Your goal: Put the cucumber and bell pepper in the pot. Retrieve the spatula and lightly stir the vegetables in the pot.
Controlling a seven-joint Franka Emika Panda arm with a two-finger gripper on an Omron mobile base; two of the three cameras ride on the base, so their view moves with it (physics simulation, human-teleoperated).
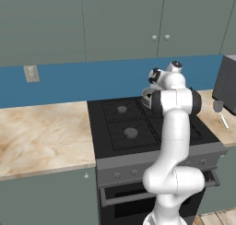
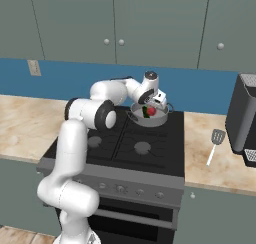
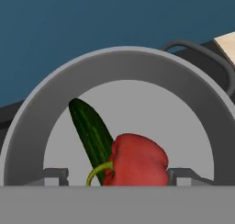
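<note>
The grey pot (image 3: 124,58) stands on the stove's back right burner (image 2: 159,119), partly behind my arm in the left base view (image 1: 146,98). Inside it, the dark green cucumber (image 3: 92,131) lies on the bottom, with the red bell pepper (image 3: 137,161) resting against its near end. My gripper (image 3: 117,175) hangs just over the pot (image 2: 152,105) and is open. The pepper sits between its fingertips, and the left fingertip (image 3: 55,175) is well clear of it. On the counter right of the stove lies the pale spatula (image 2: 215,143), handle toward the front (image 1: 220,112).
The black stove (image 2: 135,138) has bare front burners. A dark appliance (image 2: 242,118) stands on the right counter just to the right of the spatula. Marble counter (image 1: 41,136) stretches left of the stove. Wall cabinets hang above the blue backsplash.
</note>
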